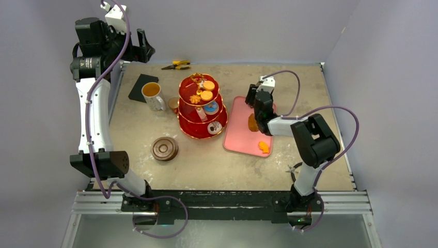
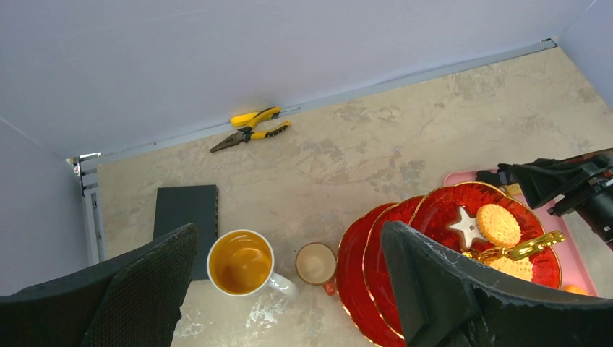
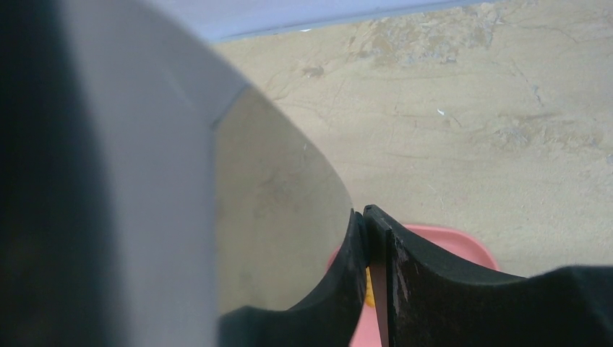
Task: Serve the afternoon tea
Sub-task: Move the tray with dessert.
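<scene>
The red three-tier stand [image 1: 187, 125] with gold rims stands mid-table and holds several biscuits; it also shows in the left wrist view [image 2: 376, 271]. A white mug of amber tea [image 1: 151, 93] [image 2: 242, 262] and a small copper cup [image 1: 173, 104] [image 2: 316, 262] stand left of it. Stacked brown saucers [image 1: 165, 149] lie nearer the front. My left gripper [image 1: 144, 51] [image 2: 289, 289] is open and empty, raised high above the mug and cup. My right gripper [image 1: 251, 98] [image 3: 365, 215] is part open, low over the far left of the pink tray [image 1: 238, 142]; nothing is visibly held.
A brown pastry [image 1: 252, 124] and an orange fish-shaped pastry [image 1: 264, 147] lie on the pink tray. Yellow-handled pliers [image 1: 176, 65] [image 2: 251, 126] lie by the back wall. A black flat slab [image 1: 140, 87] [image 2: 186, 217] lies behind the mug. Walls close the back and both sides.
</scene>
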Robot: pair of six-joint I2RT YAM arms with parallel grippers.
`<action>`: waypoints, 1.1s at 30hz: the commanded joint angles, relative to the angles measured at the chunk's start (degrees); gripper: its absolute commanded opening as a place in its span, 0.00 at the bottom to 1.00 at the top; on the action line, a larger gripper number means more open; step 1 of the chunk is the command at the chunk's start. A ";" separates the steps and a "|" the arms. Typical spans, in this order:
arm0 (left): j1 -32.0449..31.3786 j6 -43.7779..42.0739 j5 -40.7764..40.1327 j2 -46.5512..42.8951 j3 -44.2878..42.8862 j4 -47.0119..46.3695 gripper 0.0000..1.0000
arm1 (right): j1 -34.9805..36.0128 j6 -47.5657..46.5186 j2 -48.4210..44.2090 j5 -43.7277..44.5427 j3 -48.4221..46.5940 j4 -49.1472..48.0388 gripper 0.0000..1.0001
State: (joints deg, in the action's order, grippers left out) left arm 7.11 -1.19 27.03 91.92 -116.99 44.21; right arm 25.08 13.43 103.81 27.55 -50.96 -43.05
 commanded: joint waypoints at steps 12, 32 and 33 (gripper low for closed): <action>0.81 -0.13 0.44 -0.73 -1.06 -1.36 0.97 | 5.84 1.44 -5.00 2.73 4.66 0.18 0.58; 1.08 -0.21 0.75 -0.95 -0.62 -1.40 0.97 | 5.74 0.49 -7.53 4.78 4.89 4.41 0.63; 1.09 -0.17 0.76 -0.95 -0.58 -1.39 0.97 | 5.77 0.34 -7.75 5.18 4.65 4.64 0.63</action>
State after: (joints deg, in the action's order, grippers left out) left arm 7.53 -1.15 27.05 91.92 -116.99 44.21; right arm 30.81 14.09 98.85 29.47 -46.61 -40.21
